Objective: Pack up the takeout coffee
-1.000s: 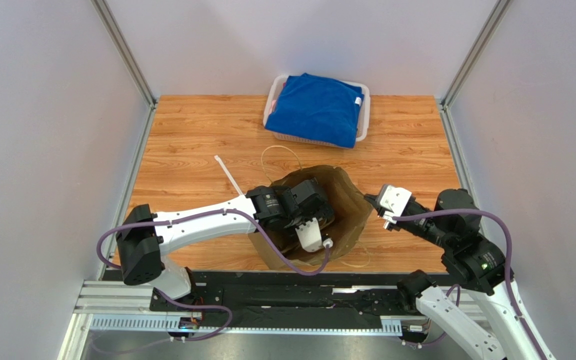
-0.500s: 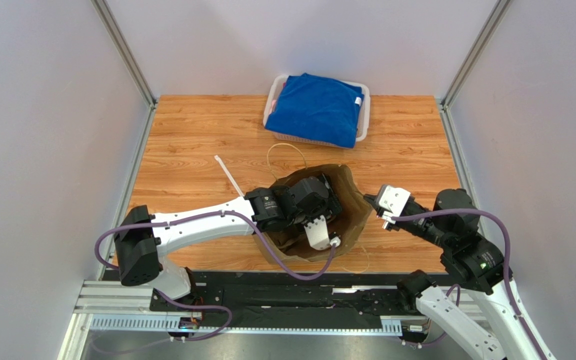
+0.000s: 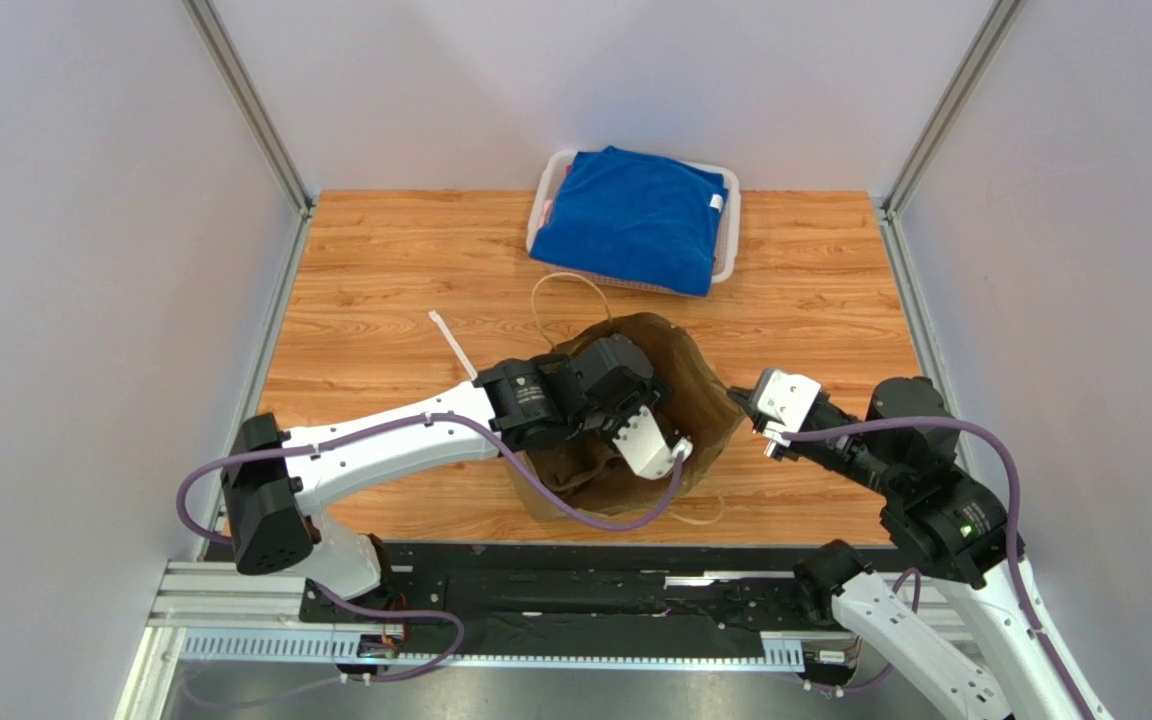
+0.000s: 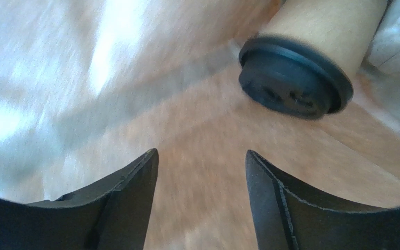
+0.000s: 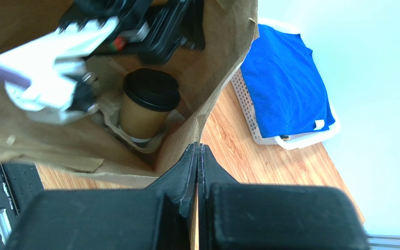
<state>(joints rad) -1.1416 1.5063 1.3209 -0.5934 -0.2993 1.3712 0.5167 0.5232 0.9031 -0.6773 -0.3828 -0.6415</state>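
Left tool [image 4: 202, 156]: I see it inside the paper bag [image 3: 705, 393], jaws moderately apart with nothing between them. Coffee cup [image 5: 146, 107]: upright in the bag with its black lid on, seated in a grey pulp carrier [image 5: 158, 143], just ahead of the left tool. Right tool [image 5: 197, 151]: pinched flat on the bag's right-hand rim. Behind, on the tabletop [image 3: 387, 270], a white basket [image 3: 732, 210] holds a blue cloth [image 3: 630, 218].

wooden table [image 3: 387, 270] | on it: paper bag [image 3: 710, 417]; white basket [image 3: 731, 225]; white stick [image 3: 453, 344]
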